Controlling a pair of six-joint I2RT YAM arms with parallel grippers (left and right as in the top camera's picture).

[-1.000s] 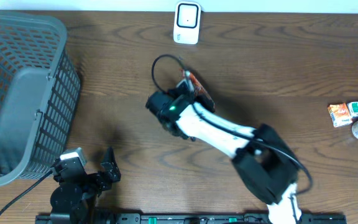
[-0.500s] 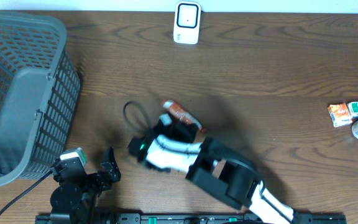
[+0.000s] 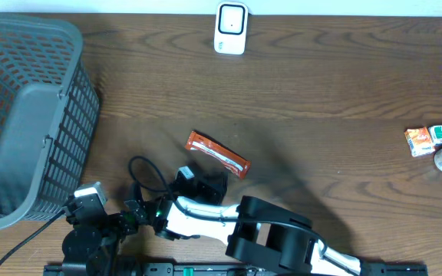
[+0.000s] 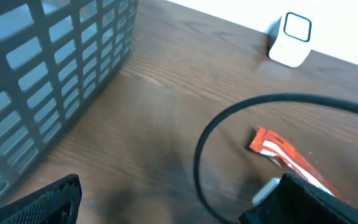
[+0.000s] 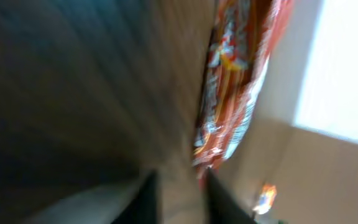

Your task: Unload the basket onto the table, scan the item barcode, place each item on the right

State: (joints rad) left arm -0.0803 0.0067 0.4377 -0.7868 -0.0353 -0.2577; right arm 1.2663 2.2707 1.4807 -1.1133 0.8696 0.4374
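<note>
Jaws of the right gripper (image 3: 198,182): a little apart, bare wood in the gap, nothing between them. The wrist view is motion-smeared, so this is a cautious reading.

Change over the last second:
- One second ago this gripper was clamped on the orange packet (image 3: 218,154) at mid-table, below the white barcode scanner (image 3: 231,28).
- Half a second ago the arm was sweeping toward the near-left, the packet still at its tip.
- Now the packet lies flat and free on the table (image 3: 344,84), just beyond the fingertips and not touching them. The gripper has carried on toward the near edge.

A black cable (image 4: 278,97) loops just left of the gripper, between it and the grey mesh basket (image 3: 75,130).

The left gripper (image 3: 129,211) sits at the near-left edge, jaws wide apart and empty. It has not shifted across the three overhead pictures.

Position of the task item: the packet is near the table centre, long axis diagonal, well apart from the scanner at the far edge.

Judgement: the hold is gone. Whether this was a deliberate set-down or a slip during the swing cannot be told. No barcode is legible in any view. If the scan is not yet registered, the packet needs a fresh grasp and a return toward the scanner window.
</note>
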